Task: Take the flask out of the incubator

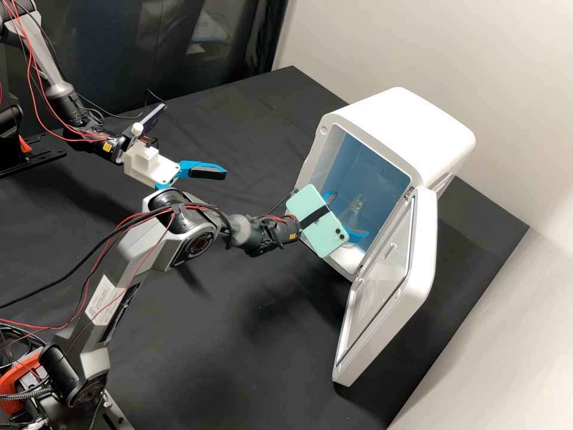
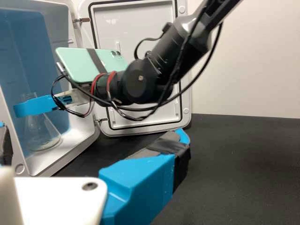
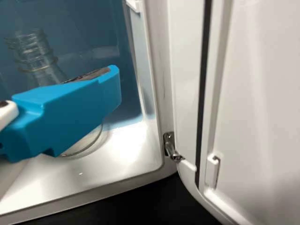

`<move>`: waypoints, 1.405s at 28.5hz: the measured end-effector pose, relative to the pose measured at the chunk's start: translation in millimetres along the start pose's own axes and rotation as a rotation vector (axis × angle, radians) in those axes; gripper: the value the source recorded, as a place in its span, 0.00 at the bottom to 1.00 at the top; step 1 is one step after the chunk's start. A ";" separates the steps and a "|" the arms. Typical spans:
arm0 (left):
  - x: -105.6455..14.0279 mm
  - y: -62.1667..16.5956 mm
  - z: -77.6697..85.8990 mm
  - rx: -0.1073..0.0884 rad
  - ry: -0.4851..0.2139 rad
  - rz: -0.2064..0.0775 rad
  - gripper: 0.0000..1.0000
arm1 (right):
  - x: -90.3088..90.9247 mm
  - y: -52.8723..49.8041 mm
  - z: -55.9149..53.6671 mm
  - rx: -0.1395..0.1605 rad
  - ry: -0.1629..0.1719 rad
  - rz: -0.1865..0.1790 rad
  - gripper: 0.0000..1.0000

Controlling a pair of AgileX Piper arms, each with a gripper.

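Clear glass flask (image 1: pixel 357 206) stands inside the white incubator (image 1: pixel 418 131), door (image 1: pixel 388 280) swung wide, between the parted blue fingers (image 1: pixel 357 237) of the right end effector (image 1: pixel 349 215); the left end effector (image 1: pixel 210 174) hangs open above the black counter (image 1: pixel 256 119).

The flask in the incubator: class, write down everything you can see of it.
The flask is a clear conical vessel, glass by its look, with a threaded neck, and looks empty. It stands upright on the white floor of the open incubator, before its blue inner wall. One blue finger of the right gripper crosses in front of its shoulder; whether it touches cannot be told.
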 end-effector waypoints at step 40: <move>0.1 -0.5 2.8 -0.001 -0.007 -0.001 1.00 | 32.0 -11.9 4.5 -0.034 -0.064 -0.040 0.00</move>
